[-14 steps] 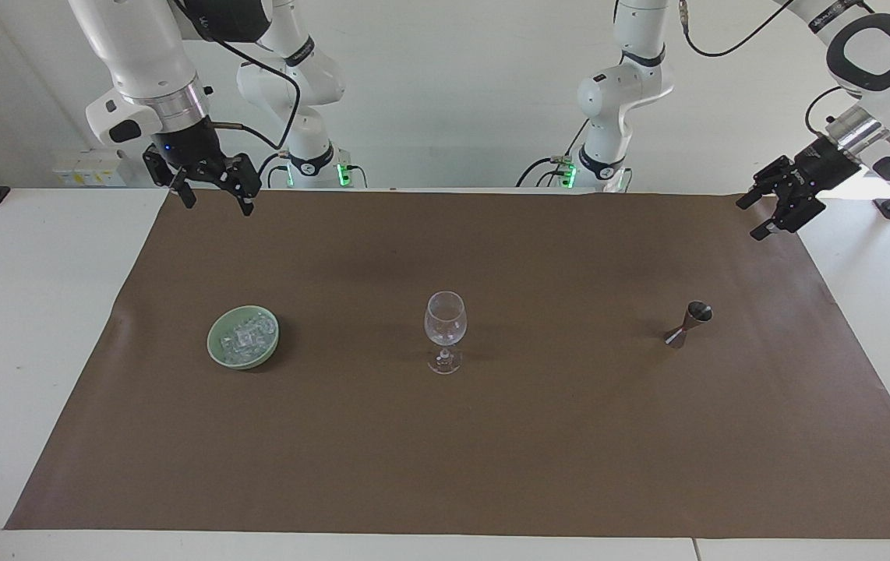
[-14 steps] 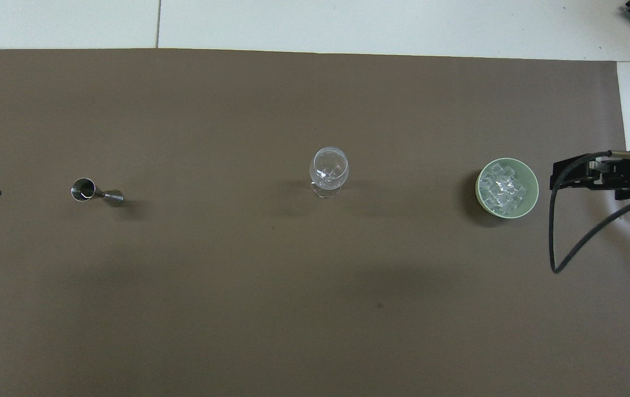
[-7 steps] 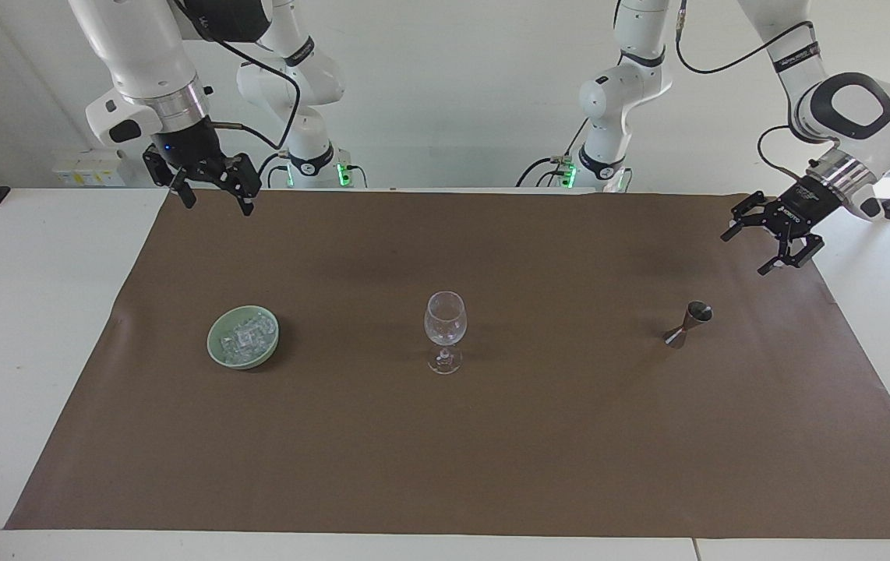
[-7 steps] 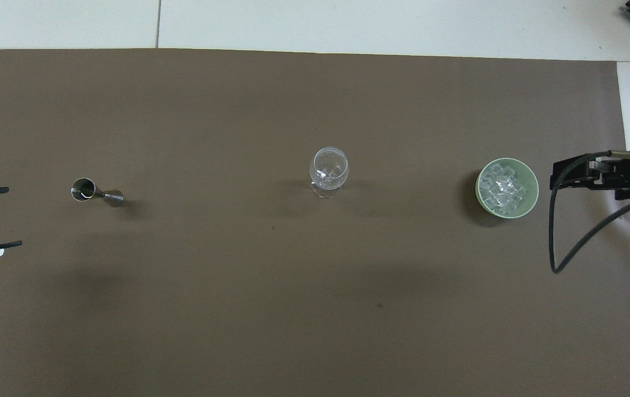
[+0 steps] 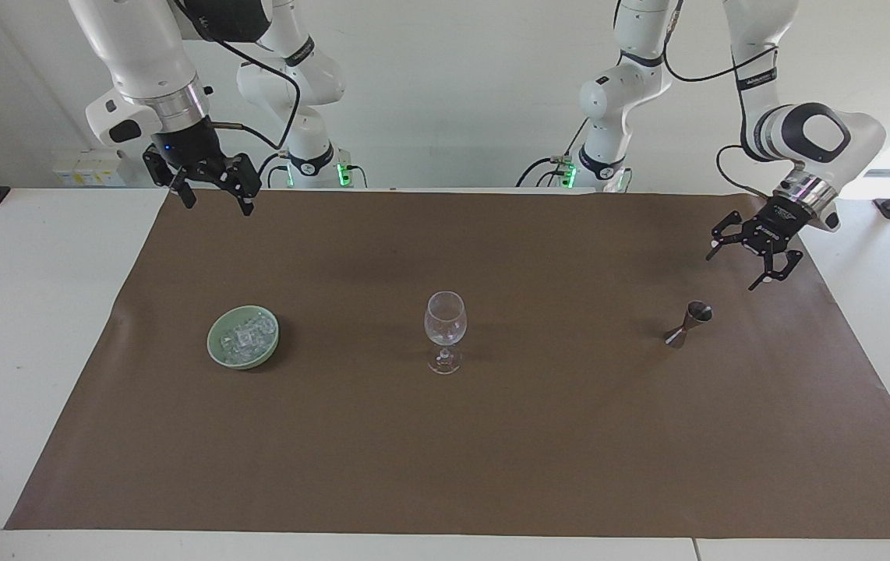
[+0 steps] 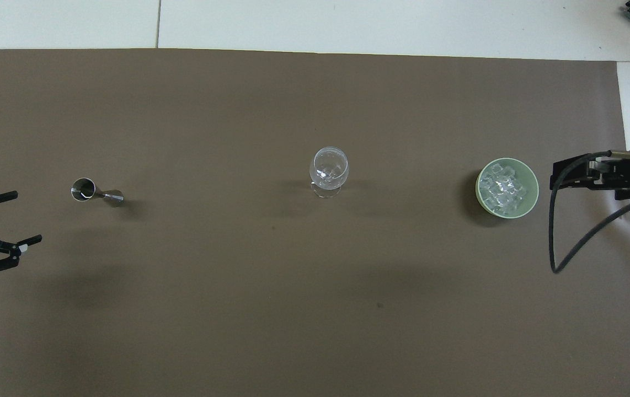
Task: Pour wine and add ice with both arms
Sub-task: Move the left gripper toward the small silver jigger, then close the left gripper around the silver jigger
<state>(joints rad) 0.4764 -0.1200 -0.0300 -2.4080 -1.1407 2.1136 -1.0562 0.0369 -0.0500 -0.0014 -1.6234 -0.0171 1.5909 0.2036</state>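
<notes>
Facing view: left gripper (image 5: 750, 259) – fingers spread, above the mat near the jigger (image 5: 689, 322).
Right gripper (image 5: 213, 195): open, empty – waits.
Ice (image 5: 246, 335): in green dish (image 5: 218, 350).

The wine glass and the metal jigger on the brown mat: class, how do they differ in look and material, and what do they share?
The wine glass is clear, with a round bowl on a thin stem and foot; the metal jigger is opaque steel, two cones joined at a narrow waist. The glass looks the larger. It stands mid-mat; the jigger stands toward the left arm's end, near the open left gripper. Both stand upright, untouched, about equally far from the robots.
</notes>
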